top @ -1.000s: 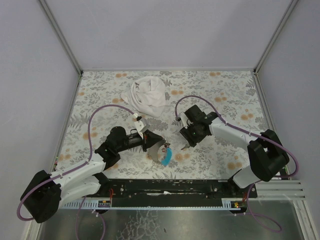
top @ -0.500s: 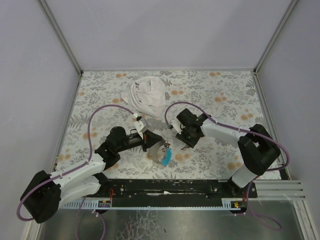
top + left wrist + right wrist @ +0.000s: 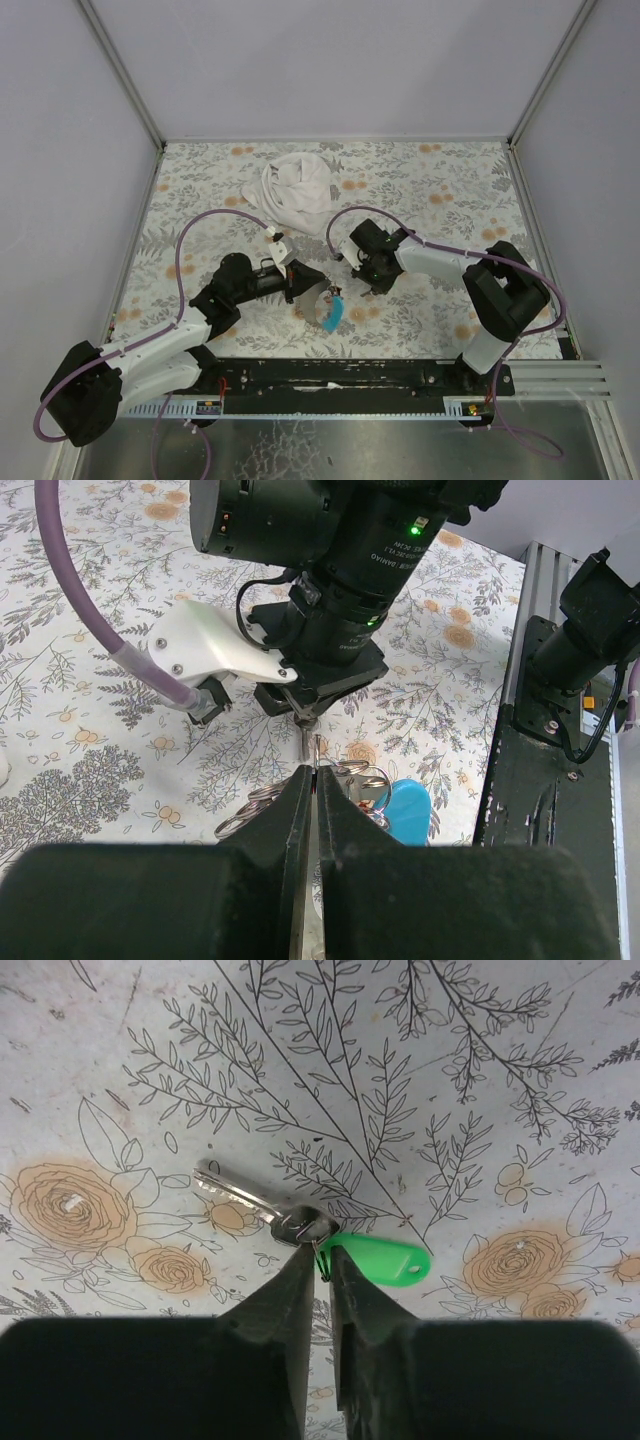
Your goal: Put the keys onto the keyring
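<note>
My left arm (image 3: 165, 352) and right arm (image 3: 440, 258) wore white shells over black joints. A purple cable (image 3: 183, 262) ran behind each claw, and a green LED (image 3: 412, 529) glowed above the right claw (image 3: 300, 717).

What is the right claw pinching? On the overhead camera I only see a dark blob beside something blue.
Observer: Its wrist camera shows the right gripper shut on a silver key with a green tag.
Visitor: And the other claw?
Observer: Its own camera shows the left gripper shut on the thin metal keyring, seen edge-on.
Visitor: Do they touch?
Observer: From the left wrist, the key's tip only looks close to the ring; it is well below, not touching.
</note>
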`<control>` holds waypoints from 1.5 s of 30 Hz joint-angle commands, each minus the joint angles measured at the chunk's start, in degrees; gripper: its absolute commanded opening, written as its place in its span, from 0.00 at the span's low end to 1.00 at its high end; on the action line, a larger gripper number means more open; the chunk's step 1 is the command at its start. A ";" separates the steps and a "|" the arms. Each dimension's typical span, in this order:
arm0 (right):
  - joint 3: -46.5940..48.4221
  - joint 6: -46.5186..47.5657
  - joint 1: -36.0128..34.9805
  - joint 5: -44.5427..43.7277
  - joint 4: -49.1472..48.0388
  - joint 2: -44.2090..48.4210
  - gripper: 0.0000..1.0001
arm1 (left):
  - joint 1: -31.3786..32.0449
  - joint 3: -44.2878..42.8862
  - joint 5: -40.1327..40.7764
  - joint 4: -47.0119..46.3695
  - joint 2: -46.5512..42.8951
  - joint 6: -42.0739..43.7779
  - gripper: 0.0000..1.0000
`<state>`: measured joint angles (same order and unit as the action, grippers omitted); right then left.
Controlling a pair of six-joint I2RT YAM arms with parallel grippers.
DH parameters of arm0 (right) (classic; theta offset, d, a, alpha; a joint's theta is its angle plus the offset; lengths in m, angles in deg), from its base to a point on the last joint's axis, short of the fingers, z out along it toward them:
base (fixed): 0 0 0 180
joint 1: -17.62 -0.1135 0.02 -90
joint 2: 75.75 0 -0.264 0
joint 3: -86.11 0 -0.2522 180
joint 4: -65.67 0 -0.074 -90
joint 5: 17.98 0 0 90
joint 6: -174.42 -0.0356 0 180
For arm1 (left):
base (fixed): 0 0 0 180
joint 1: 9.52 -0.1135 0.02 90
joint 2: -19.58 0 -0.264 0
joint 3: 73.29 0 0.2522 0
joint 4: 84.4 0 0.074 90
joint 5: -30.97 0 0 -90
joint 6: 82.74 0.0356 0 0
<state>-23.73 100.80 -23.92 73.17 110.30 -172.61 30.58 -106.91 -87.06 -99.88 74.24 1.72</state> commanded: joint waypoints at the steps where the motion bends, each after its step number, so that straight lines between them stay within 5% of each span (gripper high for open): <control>1: 1.44 -0.52 -0.36 0.25 -1.09 1.28 0.13 | 0.16 0.18 -0.34 -2.41 -0.64 -0.09 0.00; 7: 3.87 -5.93 -0.38 0.58 -0.68 0.66 0.00 | 0.16 0.22 -0.23 -2.41 -0.49 -0.08 0.00; 25: 11.26 -23.48 -0.34 -14.05 26.53 1.28 0.02 | 0.11 -0.14 -0.62 -2.24 -0.08 -0.13 0.00; 38: 22.99 -24.24 -0.32 -4.93 14.14 -15.63 0.07 | 0.16 -0.06 0.04 -1.64 -0.80 0.13 0.00; 45: 20.36 -25.15 -0.38 -4.38 7.76 -11.78 0.29 | 0.16 -0.06 0.17 -1.61 -0.82 0.18 0.00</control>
<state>-2.20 76.89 -23.98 67.18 123.22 -189.18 30.58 -106.91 -87.06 -99.81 74.24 1.75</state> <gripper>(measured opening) 0.245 0.009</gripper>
